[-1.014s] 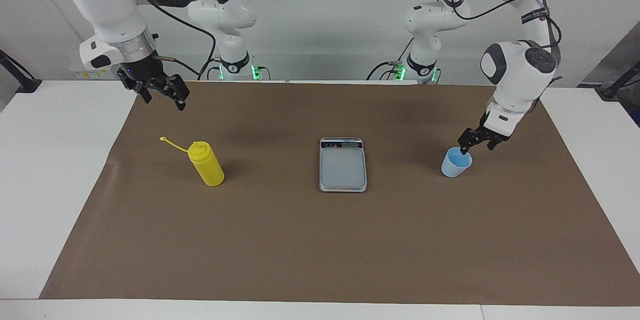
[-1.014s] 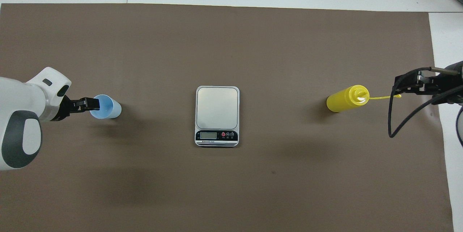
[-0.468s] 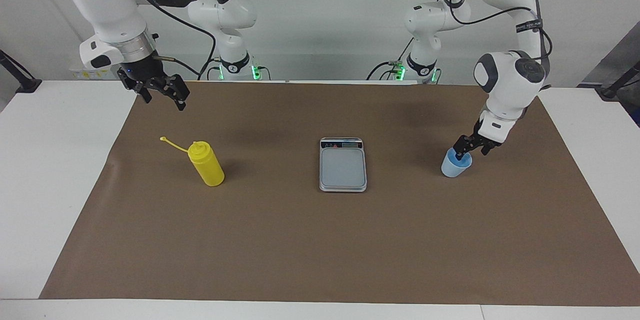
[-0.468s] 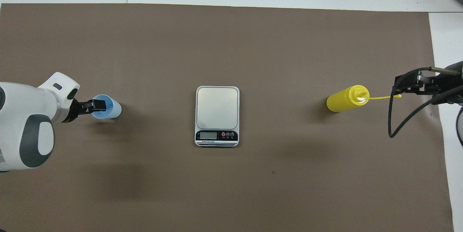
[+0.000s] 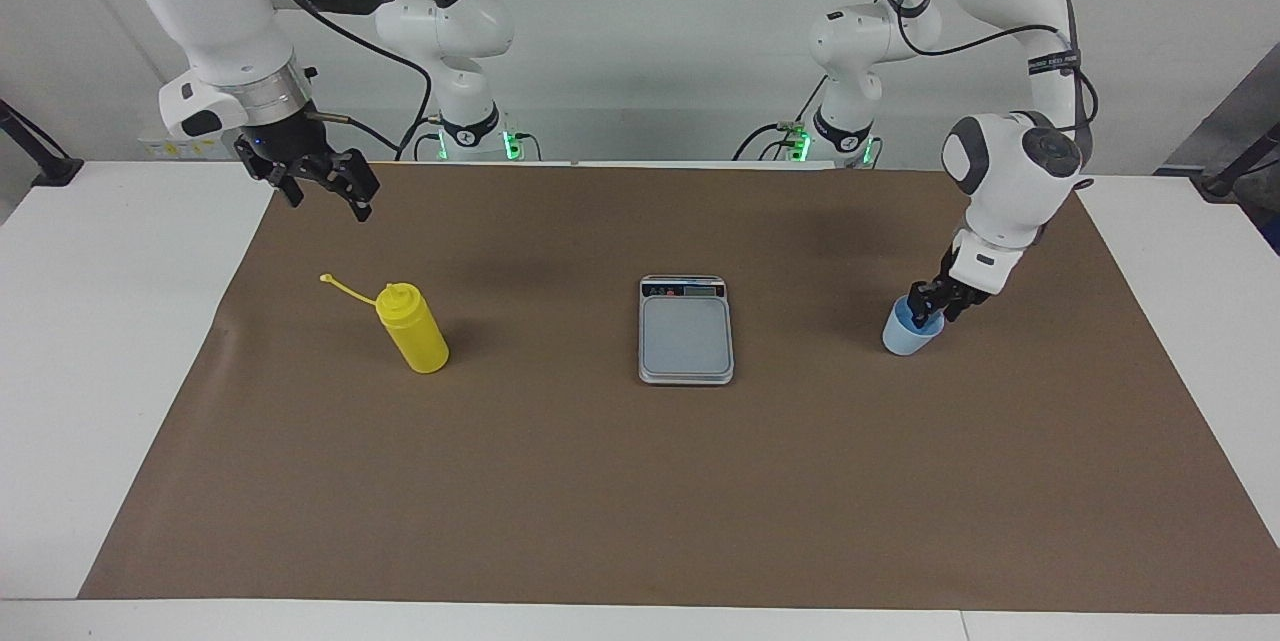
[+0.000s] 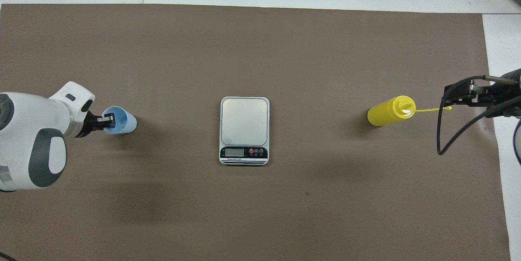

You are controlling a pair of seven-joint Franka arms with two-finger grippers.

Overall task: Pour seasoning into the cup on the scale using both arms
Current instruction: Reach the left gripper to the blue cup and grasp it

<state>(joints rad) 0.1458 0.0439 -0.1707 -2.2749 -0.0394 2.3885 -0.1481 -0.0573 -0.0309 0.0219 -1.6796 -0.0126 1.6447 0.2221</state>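
Upright, seasoning bottle (image 5: pixel 412 329), nozzle skyward

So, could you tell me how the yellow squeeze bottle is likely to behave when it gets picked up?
The squeeze bottle is tall and narrow, so a push high up may tip it. Its soft-looking plastic would probably dent under a firm grip. The tethered cap hangs out sideways and will likely flop about.

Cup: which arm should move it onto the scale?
Left. Its claw is already down at the cup rim, one finger inside. The scale is mid-table, plate bare. The right claw waits raised over the mat's edge by the bottle.
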